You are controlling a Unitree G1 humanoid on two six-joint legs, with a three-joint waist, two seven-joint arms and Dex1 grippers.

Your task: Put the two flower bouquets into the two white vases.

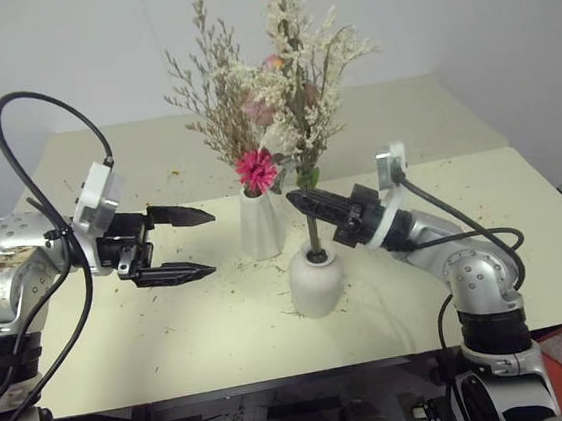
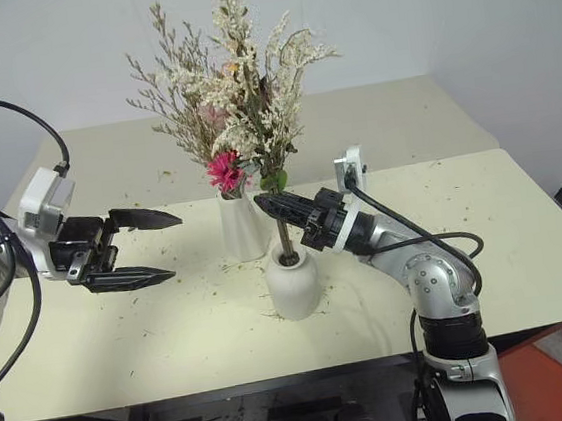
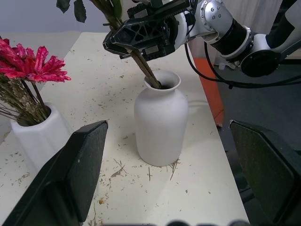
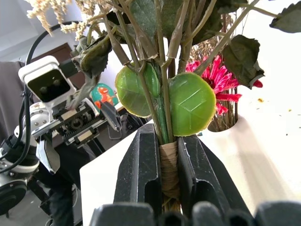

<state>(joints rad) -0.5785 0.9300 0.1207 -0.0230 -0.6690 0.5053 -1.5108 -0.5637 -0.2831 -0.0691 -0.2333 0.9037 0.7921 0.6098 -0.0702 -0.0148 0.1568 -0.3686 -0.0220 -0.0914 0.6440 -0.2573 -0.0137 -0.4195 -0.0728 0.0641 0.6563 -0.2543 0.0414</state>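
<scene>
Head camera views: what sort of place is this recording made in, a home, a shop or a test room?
Probably a lab or test room, not a home. A plain cream table strewn with dried plant crumbs stands against bare white walls, carrying just two white vases with bouquets; loose cables loop along the robot's arms.

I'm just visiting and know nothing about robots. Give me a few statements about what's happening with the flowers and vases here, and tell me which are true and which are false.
1. The pink daisy bouquet stands in the tall slim vase. True.
2. The right gripper is open and holds nothing. False: its fingers are shut on the cream-white bouquet.
3. That bouquet's stems reach into the squat round vase. True.
4. The left gripper holds the squat vase. False: it is open, apart from both vases.
5. The squat vase lies tipped over. False: it stands upright.
</scene>
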